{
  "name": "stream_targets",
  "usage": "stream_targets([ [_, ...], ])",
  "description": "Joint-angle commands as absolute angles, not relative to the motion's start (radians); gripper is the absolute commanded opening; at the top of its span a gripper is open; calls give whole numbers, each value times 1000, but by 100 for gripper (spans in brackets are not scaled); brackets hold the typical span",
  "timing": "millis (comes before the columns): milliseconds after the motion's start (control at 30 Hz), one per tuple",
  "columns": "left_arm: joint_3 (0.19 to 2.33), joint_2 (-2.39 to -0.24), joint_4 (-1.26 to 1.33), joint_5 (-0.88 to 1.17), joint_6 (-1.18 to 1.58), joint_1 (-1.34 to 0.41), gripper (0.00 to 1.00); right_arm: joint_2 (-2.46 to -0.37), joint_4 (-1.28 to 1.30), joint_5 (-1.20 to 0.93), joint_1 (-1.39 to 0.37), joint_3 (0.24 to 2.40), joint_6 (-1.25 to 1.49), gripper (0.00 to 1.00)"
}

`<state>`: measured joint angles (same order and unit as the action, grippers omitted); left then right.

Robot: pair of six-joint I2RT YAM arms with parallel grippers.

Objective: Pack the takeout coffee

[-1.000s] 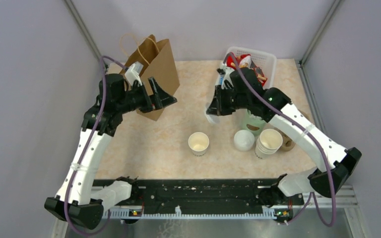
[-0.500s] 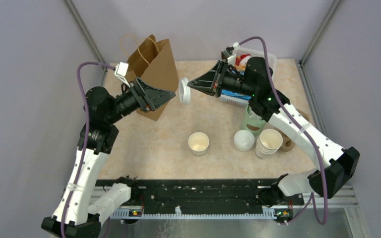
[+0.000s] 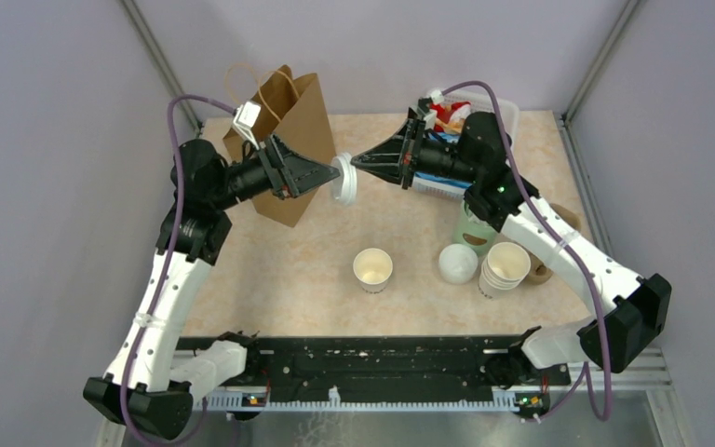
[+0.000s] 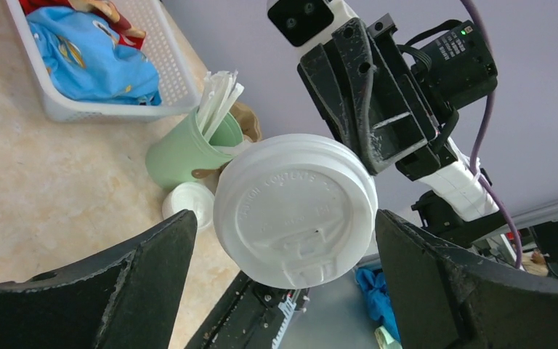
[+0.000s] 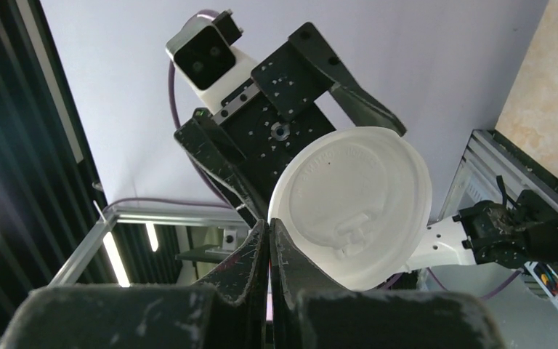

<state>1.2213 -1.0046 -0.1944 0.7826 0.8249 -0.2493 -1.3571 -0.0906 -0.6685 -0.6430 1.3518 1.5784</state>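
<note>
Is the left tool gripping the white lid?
No, the left tool stands wide open around the lid, which the right tool pinches by its rim.

I see lid (image 4: 296, 209) white plastic, smooth, faint sheen, embossed text. Bag (image 3: 293, 140) brown kraft paper, matt. Takeout coffee cup (image 3: 372, 268) white paper, matt. Table (image 3: 279, 270) beige, stone-patterned, smooth.
</note>
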Motion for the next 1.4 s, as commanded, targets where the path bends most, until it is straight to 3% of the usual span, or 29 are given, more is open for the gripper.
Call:
stream_targets([
  [0, 1240, -1018, -136, 851, 843, -250, 99, -1345, -161, -699, -636, 1362, 1624, 0],
  [1367, 1289, -1088, -216, 836, 756, -317, 95, -1362, -119, -664, -638, 1354, 1597, 0],
])
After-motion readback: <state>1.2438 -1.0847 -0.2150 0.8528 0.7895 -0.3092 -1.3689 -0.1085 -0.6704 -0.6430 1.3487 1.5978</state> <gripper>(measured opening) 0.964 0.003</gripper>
